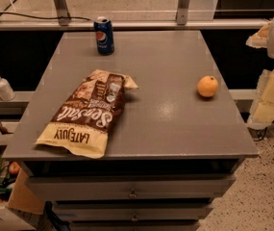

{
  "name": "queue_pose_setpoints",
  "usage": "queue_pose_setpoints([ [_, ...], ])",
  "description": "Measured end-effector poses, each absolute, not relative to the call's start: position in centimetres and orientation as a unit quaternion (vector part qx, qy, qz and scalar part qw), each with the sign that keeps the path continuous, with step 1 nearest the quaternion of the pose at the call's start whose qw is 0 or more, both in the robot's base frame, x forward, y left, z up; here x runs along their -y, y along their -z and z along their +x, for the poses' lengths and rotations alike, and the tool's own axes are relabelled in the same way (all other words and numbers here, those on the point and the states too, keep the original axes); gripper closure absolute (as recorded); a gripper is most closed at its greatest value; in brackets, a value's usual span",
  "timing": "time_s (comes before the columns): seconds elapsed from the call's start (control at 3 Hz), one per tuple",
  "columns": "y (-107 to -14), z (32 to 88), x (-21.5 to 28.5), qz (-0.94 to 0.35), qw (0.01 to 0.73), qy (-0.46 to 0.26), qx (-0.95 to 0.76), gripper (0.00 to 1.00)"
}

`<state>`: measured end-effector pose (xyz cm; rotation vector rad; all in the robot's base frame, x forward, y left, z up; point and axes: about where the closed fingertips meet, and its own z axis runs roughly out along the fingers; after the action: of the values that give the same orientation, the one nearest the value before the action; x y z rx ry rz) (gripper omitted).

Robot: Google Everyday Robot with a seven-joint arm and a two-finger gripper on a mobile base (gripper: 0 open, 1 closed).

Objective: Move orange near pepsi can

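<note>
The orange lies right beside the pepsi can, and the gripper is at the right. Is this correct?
No. The camera view shows the orange far from the pepsi can, near the table's right edge; the gripper is at the right.

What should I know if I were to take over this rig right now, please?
Gripper: at the right edge of the view, beside the table, not touching anything on it.
Orange: on the table's right side, apart from the gripper.
Pepsi can: upright at the table's far edge, left of middle.
Chip bag: lying flat at the front left, not on the straight line from orange to can.
Done: nothing yet; the orange sits far from the can.
Left: grasp the orange, carry it across to the can, and set it down beside the can.
</note>
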<state>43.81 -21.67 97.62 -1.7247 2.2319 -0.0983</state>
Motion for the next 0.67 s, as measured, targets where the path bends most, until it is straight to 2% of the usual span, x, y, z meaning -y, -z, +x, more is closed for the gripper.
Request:
queue_pose_setpoints([
  [0.67, -95.8, 45.4, 21.8, -0.598, 0.174, 0.047, -0.781, 0.00],
])
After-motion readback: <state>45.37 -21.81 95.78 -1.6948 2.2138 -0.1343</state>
